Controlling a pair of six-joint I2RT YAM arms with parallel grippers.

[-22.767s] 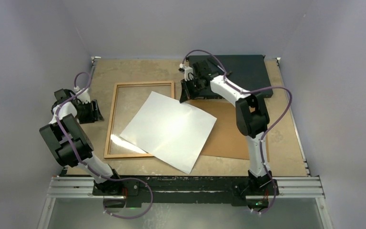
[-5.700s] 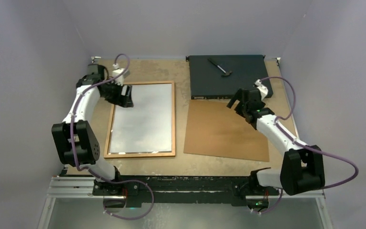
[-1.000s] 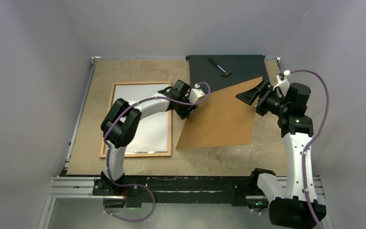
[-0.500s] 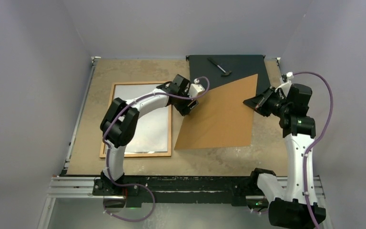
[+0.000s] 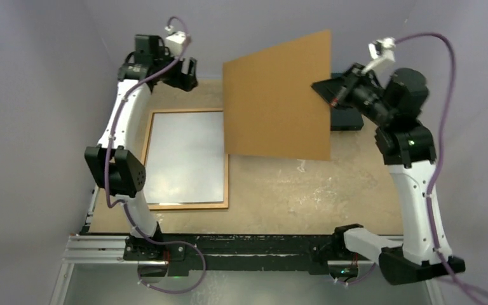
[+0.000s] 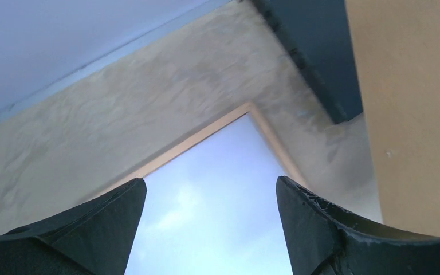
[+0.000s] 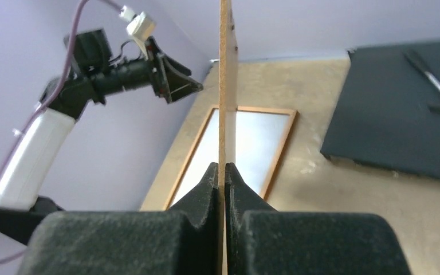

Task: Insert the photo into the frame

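Found photo (image 5: 186, 157) lying white side up inside frame (image 5: 187, 205), filling the opening rail to rail. Logged frame flat on counter (image 5: 279, 190). Spotted brown backing sheet (image 5: 276, 95) hoisted clear of counter, above and to the right of frame's far right corner, standing nearly on edge. Saw right gripper (image 7: 222, 172) clamped shut on that sheet's right edge, a thin pinch at one spot only. Noted left gripper (image 6: 209, 189) spread wide, holding nothing, raised above frame's far rail. Glimpsed black box (image 5: 346, 118) right of frame, mostly hidden behind sheet.

Feared pivoting or slipping of sheet in so narrow a pinch during any swing over frame. Feared too a leading edge landing on a frame rail instead of inside, or a scraping descent nudging photo askew. Reckoned also on a possible knock against left gripper, if not withdrawn from above frame.
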